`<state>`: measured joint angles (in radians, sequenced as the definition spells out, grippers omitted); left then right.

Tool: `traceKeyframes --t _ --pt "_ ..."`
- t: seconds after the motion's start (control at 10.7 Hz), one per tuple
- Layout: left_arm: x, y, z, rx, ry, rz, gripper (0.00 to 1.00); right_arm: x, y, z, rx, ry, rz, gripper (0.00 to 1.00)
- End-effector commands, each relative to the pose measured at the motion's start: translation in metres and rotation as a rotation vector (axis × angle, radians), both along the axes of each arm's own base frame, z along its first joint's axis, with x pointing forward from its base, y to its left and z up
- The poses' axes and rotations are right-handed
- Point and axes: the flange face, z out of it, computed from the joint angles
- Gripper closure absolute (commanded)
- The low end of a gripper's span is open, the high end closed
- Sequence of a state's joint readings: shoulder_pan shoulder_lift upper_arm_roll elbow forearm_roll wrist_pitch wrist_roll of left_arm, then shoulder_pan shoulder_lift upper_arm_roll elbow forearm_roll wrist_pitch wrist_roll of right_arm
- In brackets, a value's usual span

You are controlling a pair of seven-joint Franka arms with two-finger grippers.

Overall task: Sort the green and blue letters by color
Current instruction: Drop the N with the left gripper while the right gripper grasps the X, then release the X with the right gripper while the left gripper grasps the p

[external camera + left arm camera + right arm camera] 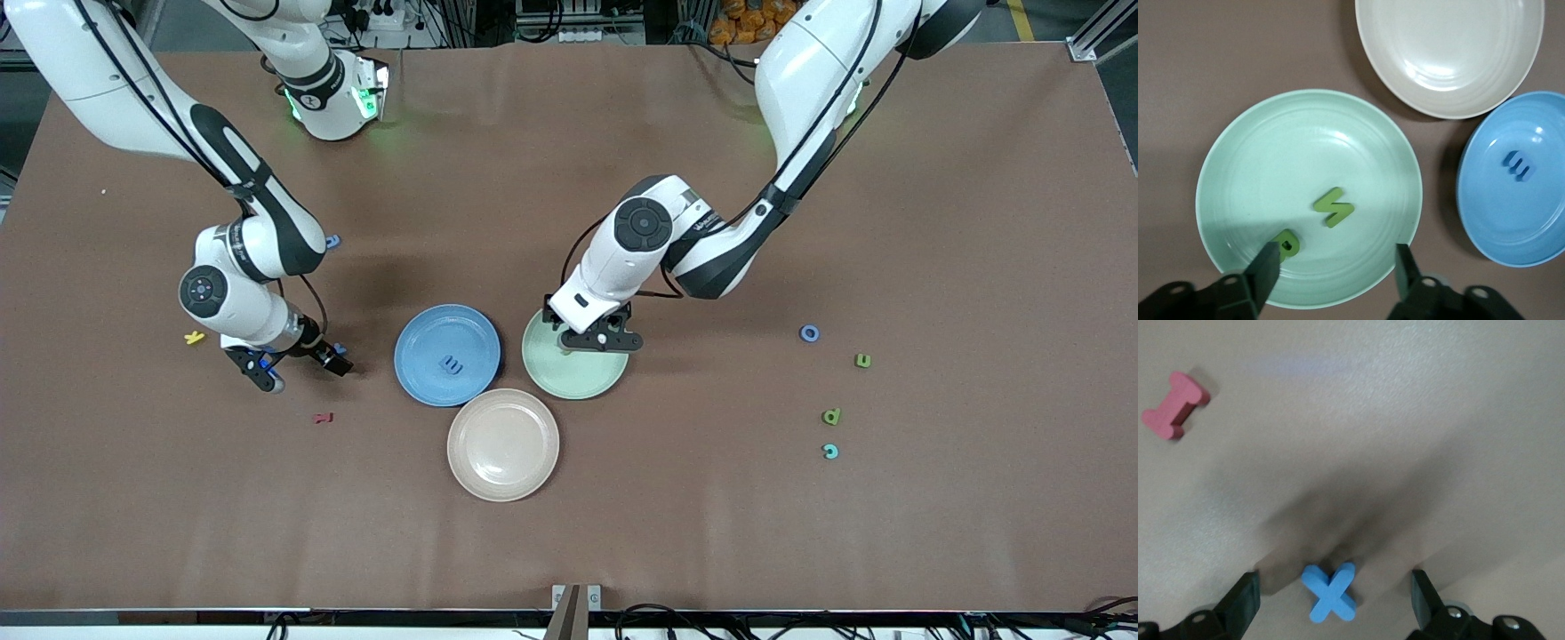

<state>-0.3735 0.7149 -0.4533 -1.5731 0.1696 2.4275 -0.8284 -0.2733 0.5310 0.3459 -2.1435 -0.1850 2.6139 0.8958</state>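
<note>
Two green toy letters (1333, 206) lie in the pale green plate (1245, 153) under the spread left gripper (1338, 267) and one blue letter (452, 364) in the blue plate (418, 338) – the spread right gripper (1331, 593) straddles a blue X (1330, 591) on the table (711, 498), with several letters (831, 416) near the left arm's end unsorted.

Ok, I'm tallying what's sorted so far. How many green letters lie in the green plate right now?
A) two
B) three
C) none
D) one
A: the left wrist view shows two green letters in the green plate, a zigzag letter near the middle and a second letter by one finger of the open left hand.
</note>
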Motion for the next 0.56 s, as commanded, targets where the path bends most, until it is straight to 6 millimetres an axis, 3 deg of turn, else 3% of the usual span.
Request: traceKeyframes --t 0.0,0.28,0.37,0.47 --pt "0.036 0.037 0.036 0.021 -0.075 0.038 0.0 -0.002 0.017 0.004 -0.021 -0.006 -0.019 0.0" --pt "0.081 0.13 0.062 0.145 -0.07 -0.161 0.0 -0.002 0.017 0.006 -0.023 -0.006 -0.019 0.0" --pt "0.096 0.167 0.065 0.175 -0.063 -0.252 0.0 -0.002 0.016 0.007 -0.036 -0.012 0.004 0.27" --pt "0.109 0.202 0.063 0.189 -0.06 -0.322 0.0 -0.002 0.012 0.006 -0.056 -0.016 0.031 0.84"
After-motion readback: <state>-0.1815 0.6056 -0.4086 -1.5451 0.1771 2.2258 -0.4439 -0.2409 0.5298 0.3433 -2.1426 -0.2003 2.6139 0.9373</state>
